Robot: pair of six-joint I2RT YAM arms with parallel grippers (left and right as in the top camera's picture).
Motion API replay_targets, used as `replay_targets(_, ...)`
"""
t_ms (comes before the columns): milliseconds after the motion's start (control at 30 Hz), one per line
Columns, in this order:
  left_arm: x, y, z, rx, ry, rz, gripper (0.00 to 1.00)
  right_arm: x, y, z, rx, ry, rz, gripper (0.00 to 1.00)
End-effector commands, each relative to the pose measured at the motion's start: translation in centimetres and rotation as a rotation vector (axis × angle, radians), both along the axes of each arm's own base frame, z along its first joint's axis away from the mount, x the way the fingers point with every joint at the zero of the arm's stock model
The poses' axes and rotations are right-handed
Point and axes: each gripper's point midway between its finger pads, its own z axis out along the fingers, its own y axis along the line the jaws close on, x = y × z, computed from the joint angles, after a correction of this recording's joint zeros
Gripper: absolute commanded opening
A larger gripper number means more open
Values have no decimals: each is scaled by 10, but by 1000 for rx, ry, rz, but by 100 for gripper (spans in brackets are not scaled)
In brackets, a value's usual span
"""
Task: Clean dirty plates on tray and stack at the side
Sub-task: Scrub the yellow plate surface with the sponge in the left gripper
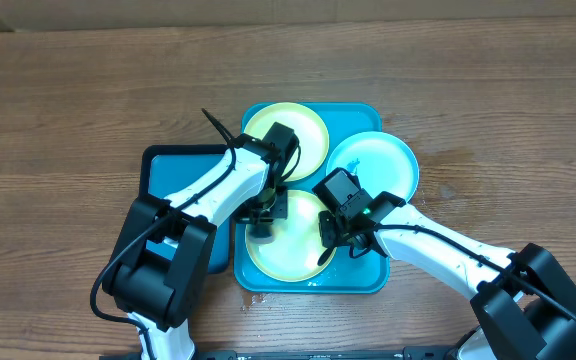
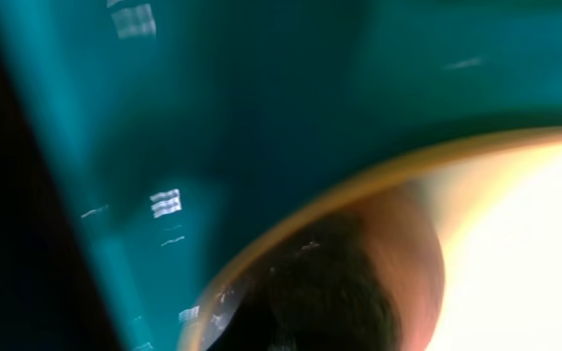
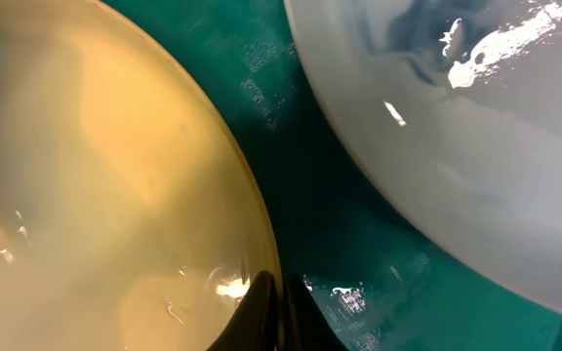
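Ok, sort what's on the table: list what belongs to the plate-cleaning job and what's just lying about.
Belongs to the job:
teal tray
far yellow-green plate
near yellow-green plate
white-blue plate, with teal smears

Just lying about:
smaller blue tray, beside the teal tray on its left

Both arms are white tubular links joined by black housings, with black cables looping along the left arm [image 1: 213, 190] and a green light on the right arm [image 1: 438, 245] above the tray [image 1: 370, 281].
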Motion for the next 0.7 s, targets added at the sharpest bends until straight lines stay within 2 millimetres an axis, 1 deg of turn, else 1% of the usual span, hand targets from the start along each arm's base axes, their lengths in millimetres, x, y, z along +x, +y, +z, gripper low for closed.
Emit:
replay_targets(0, 8, 42, 5, 198, -73, 75, 4, 4, -10, -1, -46, -17, -11, 4)
replay_targets(67, 5, 38, 4, 174, -54, 76, 4, 4, -10, -1, -46, -17, -11, 4)
replay_targets(133, 1, 26, 1, 107, -21, 58, 4, 4, -10, -1, -46, -17, -11, 4)
replay_targets(200, -2, -3, -3, -61, 19, -20, 4, 4, -10, -1, -46, -17, -11, 4)
replay_targets(233, -2, -26, -4, -195, 31, -106, 4, 5, -10, -1, -46, -17, -11, 4)
replay_targets(300, -4, -64, -1, -409, 29, -258, 4, 5, -10, -1, -46, -17, -12, 4)
replay_targets(367, -8, -87, 3, -525, 20, -350, 4, 5, -10, -1, -46, -17, -11, 4)
replay_targets(433, -14, -102, 5, -594, 28, -416, 4, 4, -10, -1, -46, -17, -11, 4)
replay_targets(533, -28, -116, 10, -687, 59, -511, 4, 4, -10, -1, -46, -17, -11, 4)
replay_targets(600, -38, -119, 12, -714, 88, -554, 4, 4, -10, -1, -46, -16, -11, 4)
replay_targets(667, -44, -114, 10, -702, 115, -555, 4, 4, -11, -1, -47, -16, -11, 4)
